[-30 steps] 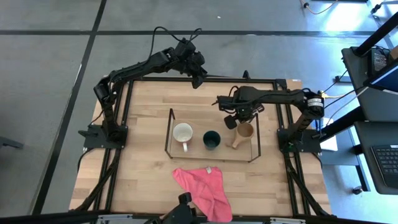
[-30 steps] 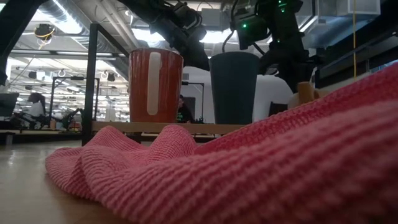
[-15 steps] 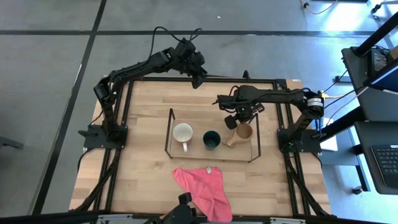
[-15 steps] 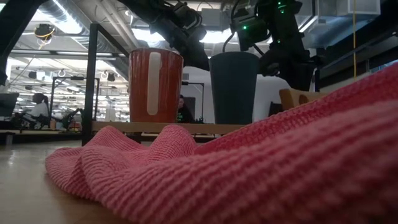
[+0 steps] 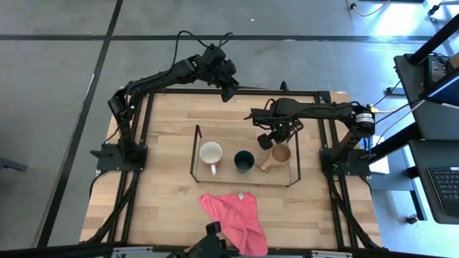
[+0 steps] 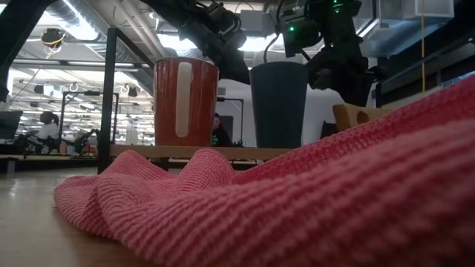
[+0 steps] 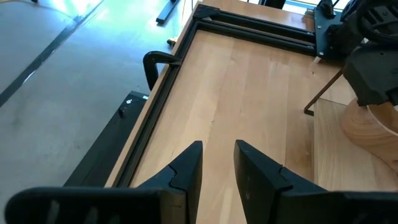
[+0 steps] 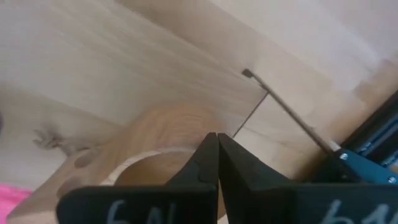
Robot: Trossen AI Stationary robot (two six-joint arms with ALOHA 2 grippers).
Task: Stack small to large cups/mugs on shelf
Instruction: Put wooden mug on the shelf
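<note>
Three cups stand upright in a row on the shelf (image 5: 195, 154). The mug (image 5: 211, 153) is white inside and reddish outside (image 6: 185, 100). The dark green cup (image 5: 244, 160) is in the middle. The tan wooden cup (image 5: 281, 152) is at the right, its stubby handle (image 5: 265, 166) pointing near-left. My right gripper (image 5: 267, 141) is shut and points down at the wooden cup's far rim (image 8: 155, 134). My left gripper (image 5: 228, 92) hangs open, high over the table's far edge, with nothing between its fingers (image 7: 217, 149). My right gripper's shut fingertips (image 8: 208, 152) come from above and stand right at the wooden cup's rim (image 8: 180, 158) on its far side. The fingers themselves hide the spot, so I cannot tell whether they touch it. The cup rests on the shelf by its bottom.
A pink cloth (image 5: 233, 215) lies crumpled near the table's front edge and fills the foreground in the low view (image 6: 312, 200). A black frame (image 5: 237, 92) edges the table. Bare wood lies to the left of the shelf.
The wooden cup has turned about on the shelf and shifted a little: in the low view its handle with the hole now shows where only a narrow bit showed before. My right gripper, shut throughout, has stayed close by its rim.
</note>
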